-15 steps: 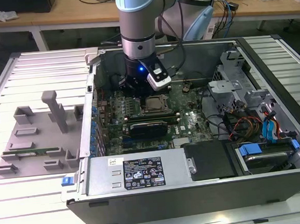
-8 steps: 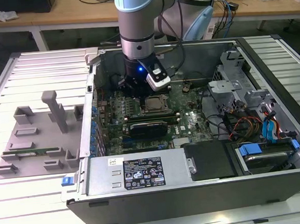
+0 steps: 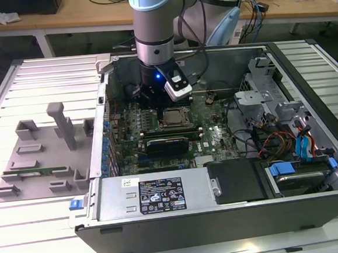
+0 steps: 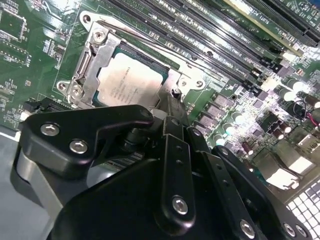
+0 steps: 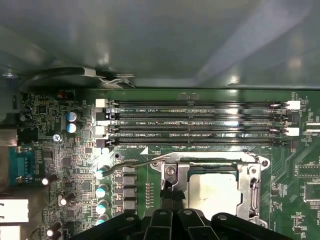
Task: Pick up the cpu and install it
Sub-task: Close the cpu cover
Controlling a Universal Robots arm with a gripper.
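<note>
The cpu [image 3: 173, 118] lies flat in its socket on the green motherboard, silvery top up, with the metal socket frame [image 4: 95, 55] down around it. It shows in both wrist views [image 4: 131, 80] [image 5: 212, 192]. My gripper [image 3: 159, 108] reaches down into the open computer case, right at the socket's edge on the exterior view's left. Its black fingers [image 4: 172, 100] stand together, shut with nothing between them, tips by the frame's edge and near the thin lever [image 5: 140, 163]. In the first wrist view the gripper [image 5: 172, 195] stands right beside the chip.
Long memory slots [image 5: 200, 125] run beside the socket. A grey tray [image 3: 20, 173] with a green memory stick [image 3: 41, 170] lies outside the case on the exterior view's left. A power supply [image 3: 157, 195], drive cage [image 3: 272, 101] and cables [image 3: 270, 142] crowd the case.
</note>
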